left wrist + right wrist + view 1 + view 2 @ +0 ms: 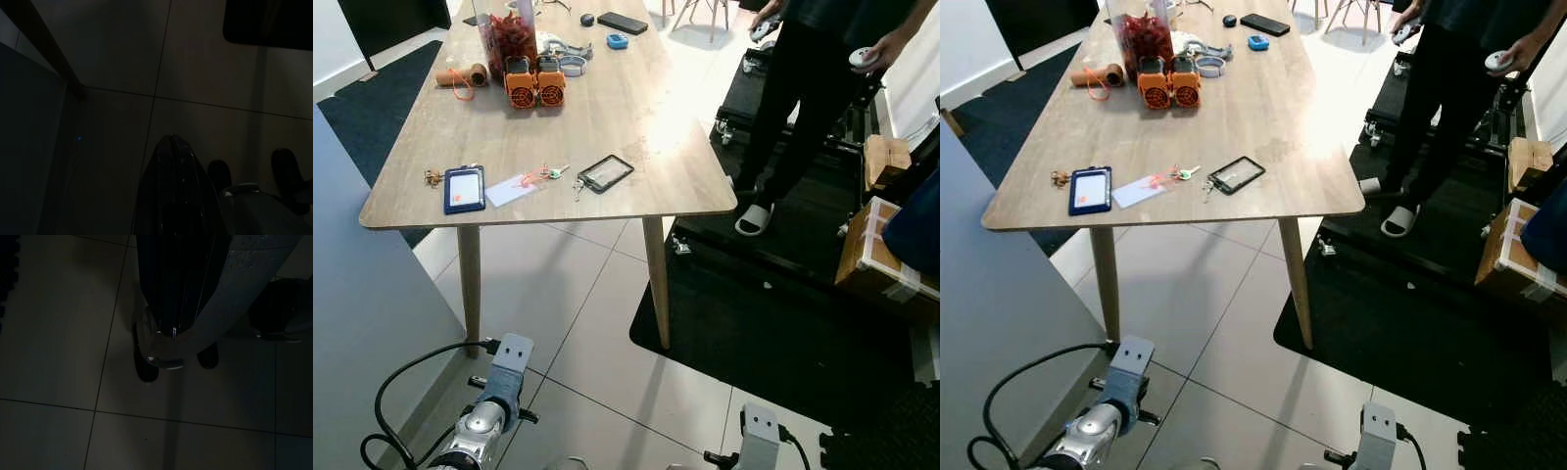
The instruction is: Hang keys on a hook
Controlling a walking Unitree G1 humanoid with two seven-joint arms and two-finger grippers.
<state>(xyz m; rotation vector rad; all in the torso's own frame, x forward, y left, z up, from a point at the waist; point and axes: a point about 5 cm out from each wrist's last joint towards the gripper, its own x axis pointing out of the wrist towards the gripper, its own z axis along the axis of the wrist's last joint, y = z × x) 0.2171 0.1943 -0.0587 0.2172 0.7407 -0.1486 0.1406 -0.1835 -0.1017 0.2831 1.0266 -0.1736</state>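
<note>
A bunch of keys (555, 173) with a teal tag lies near the front edge of the wooden table (636, 117), between a pale pink card (512, 188) and a black-framed card holder (605, 172). A second small brass key ring (433, 177) rests at the table's front left, beside a blue card holder (464, 189). Both silver arms hang low in front of the table, the left arm (499, 392) and the right arm (759, 436). In the dark wrist views, my left gripper (171, 142) and right gripper (173, 330) point at the tiled floor, fingers pressed together and holding nothing.
Two orange devices (533, 82), a jar of red items (507, 37), a phone (623, 23) and tape rolls sit further back on the table. A person (813, 88) stands on the black mat (773, 323) at the right. Cardboard boxes (886, 245) lie far right. A grey wall panel (372, 304) is at my left.
</note>
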